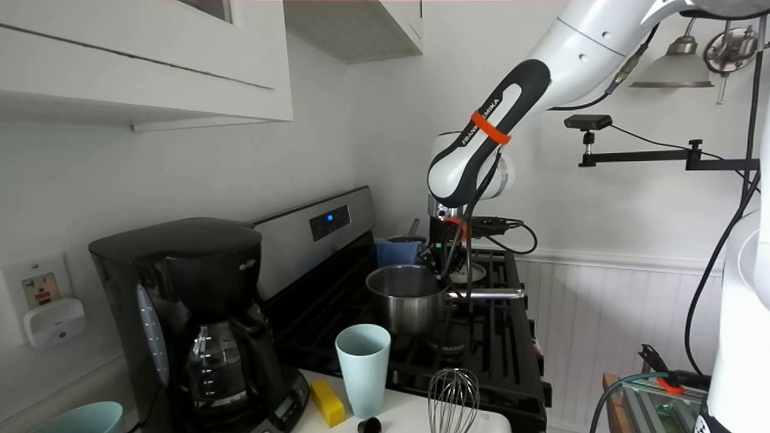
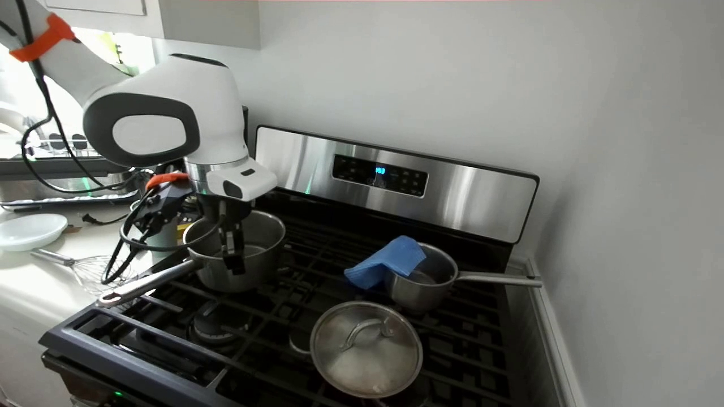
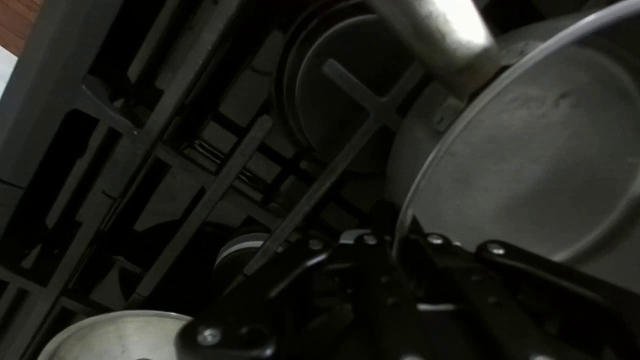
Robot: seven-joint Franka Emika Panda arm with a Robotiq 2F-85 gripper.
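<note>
1. A stainless-steel saucepan sits upright on the gas stove, on the side nearest the white tabletop, with a robot's tool at its rim.
2. The tool is drawn narrow, its fingers clamped on either side of that thin metal edge.
3. From where I stand, the vessel looks rigid, hard to dent and probably weighty, its smooth steel apt to slide or swivel in a single pinch.
4. The long handle, reaching toward the stove's front corner, appears the steadier place to take hold.
5. Well apart, a blue cloth drapes over a smaller saucepan, near a steel lid.
</note>
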